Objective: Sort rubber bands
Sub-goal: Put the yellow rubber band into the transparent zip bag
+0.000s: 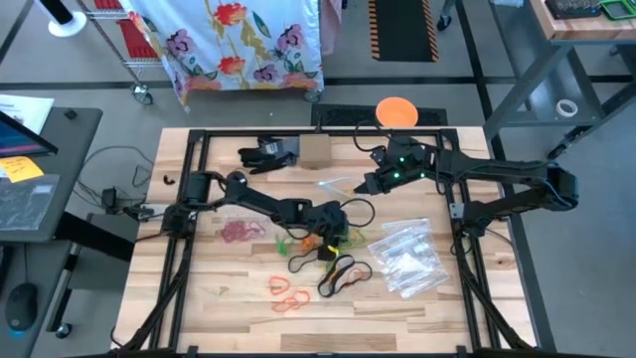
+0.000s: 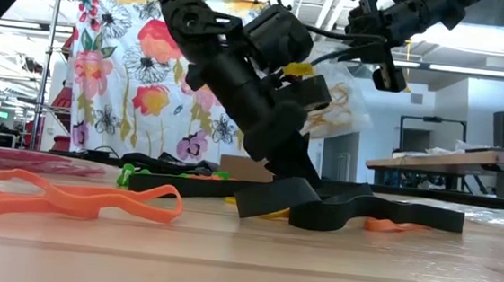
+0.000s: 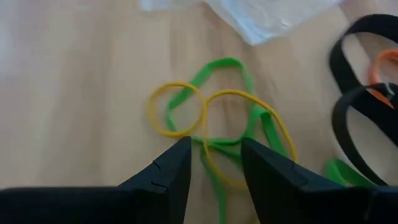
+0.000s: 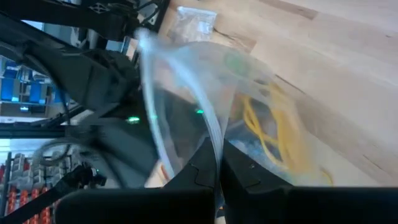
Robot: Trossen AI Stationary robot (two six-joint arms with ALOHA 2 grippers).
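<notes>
Left end effector is down low at the middle of the tabletop, its two dark fingers parted with a gap between them, gripping nothing. Right under the tips lies one yellow rubber band tangled with a green rubber band. To the right of that cluster, black rubber bands curl on the wood. Near-left of them, orange rubber bands. Further left, a heap of red rubber bands.

Right end effector, held up above the far middle of the tabletop, is pinched tight on the edge of a clear plastic bag with yellow bands showing inside. A pile of clear zip bags rests at the right.
</notes>
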